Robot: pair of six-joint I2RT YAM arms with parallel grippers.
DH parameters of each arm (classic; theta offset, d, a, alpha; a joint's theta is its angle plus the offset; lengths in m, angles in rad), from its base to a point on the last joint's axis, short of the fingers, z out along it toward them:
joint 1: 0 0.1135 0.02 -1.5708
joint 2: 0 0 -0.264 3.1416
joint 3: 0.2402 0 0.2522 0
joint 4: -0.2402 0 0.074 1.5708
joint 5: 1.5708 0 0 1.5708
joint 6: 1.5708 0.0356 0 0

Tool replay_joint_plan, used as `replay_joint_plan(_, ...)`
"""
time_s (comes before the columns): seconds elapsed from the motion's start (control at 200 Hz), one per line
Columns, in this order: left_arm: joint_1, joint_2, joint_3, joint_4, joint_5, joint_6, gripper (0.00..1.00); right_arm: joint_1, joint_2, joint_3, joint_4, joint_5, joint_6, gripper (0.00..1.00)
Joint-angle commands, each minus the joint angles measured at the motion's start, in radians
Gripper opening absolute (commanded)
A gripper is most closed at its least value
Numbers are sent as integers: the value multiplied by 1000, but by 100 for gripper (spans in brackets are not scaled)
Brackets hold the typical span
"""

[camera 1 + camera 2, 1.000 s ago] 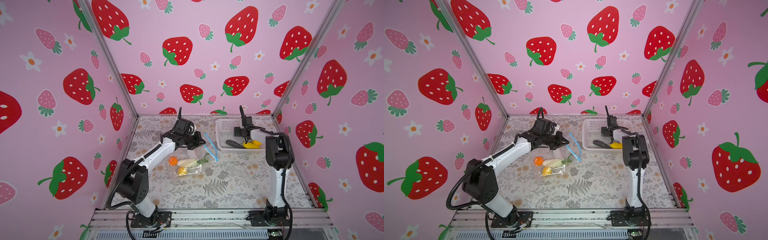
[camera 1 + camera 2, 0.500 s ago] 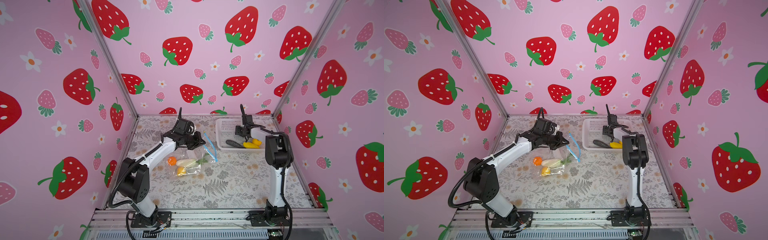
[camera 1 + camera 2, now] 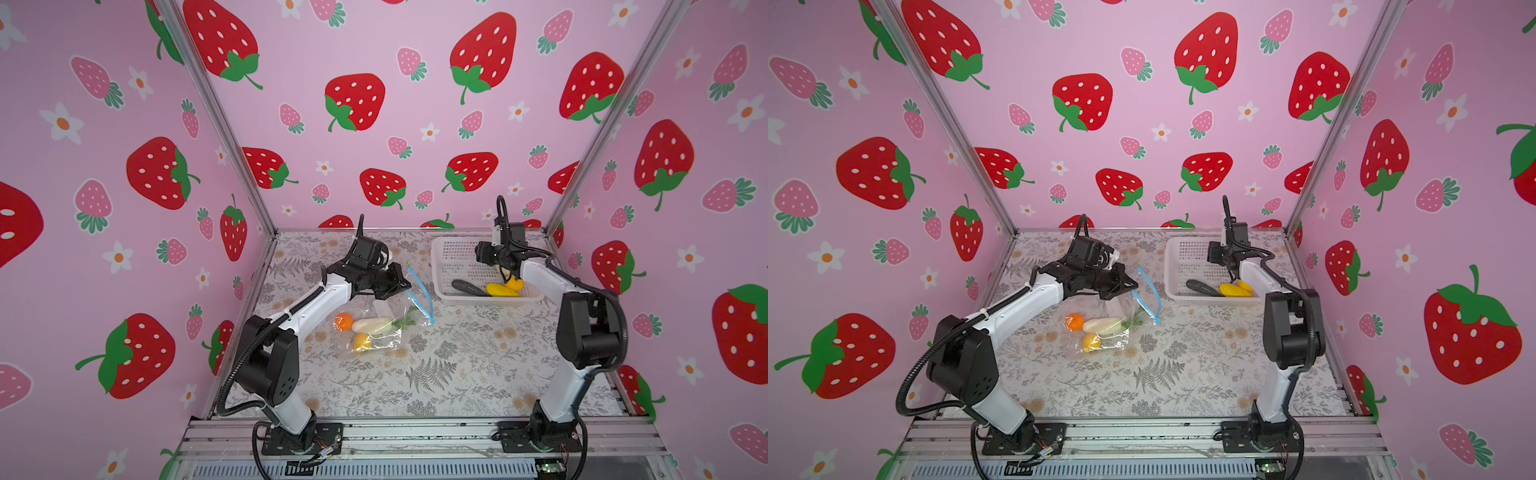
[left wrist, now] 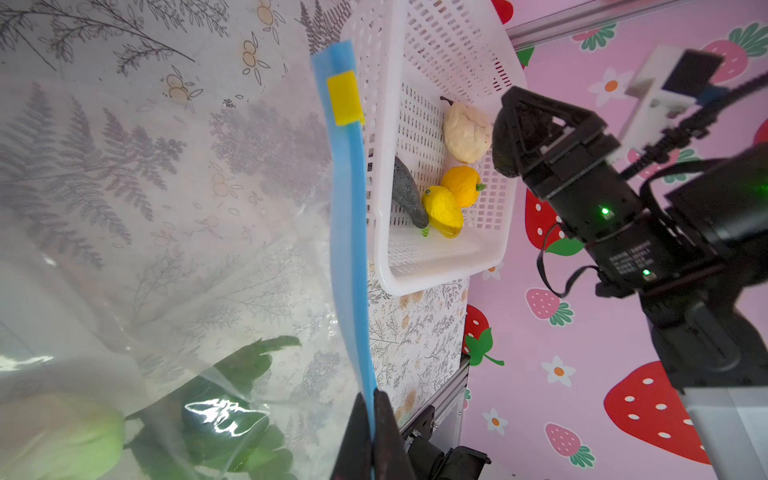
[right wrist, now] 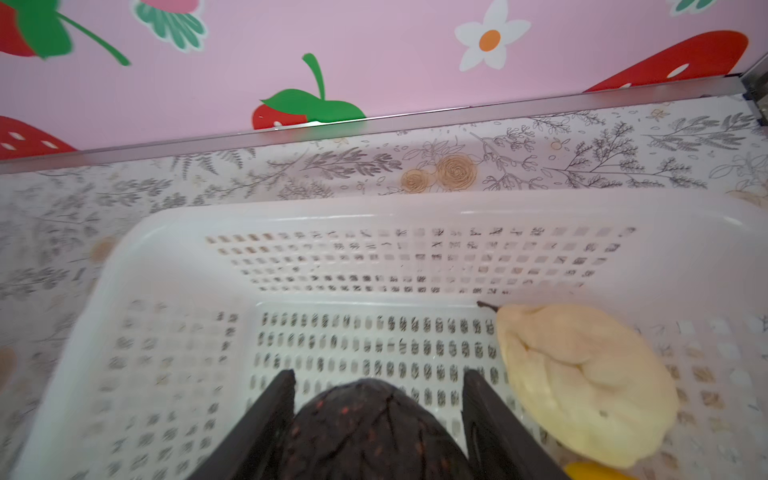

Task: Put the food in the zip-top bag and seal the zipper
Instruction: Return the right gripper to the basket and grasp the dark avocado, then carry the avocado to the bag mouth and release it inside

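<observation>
Right gripper closed around dark fruit, arm bent over basket, left gripper pinching zipper

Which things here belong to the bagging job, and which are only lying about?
For the job: bag; blue zipper, pinched by left claw; dark fruit in right claw; pear, cucumber, two yellow pieces; orange, white vegetable, yellow fruit already bagged.
Lying about: white basket; flowered table cover.

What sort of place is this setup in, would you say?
Probably a staged robot test booth: strawberry-print wall panels on an aluminium frame, two robot arms bolted to a front rail, toy food in a white perforated basket.
</observation>
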Motion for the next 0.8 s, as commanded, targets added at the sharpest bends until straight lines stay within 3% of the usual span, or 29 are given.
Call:
replay_joint_plan(0.0, -4, -11, 54, -20, 4, 13, 0, 39, -131, -120, 29, -115, 47, 54)
replay_joint_plan(0.24, -28, -24, 72, -43, -6, 16, 0, 181, -350, -259, 69, -314, 92, 54)
replay_joint_plan(0.505, -49, -63, 87, -75, -32, 19, 0, 340, -318, -238, 129, -400, 113, 54)
replay_joint_plan(0.795, -60, -99, 86, -80, -42, 17, 0, 391, -262, -247, 217, -444, 143, 53)
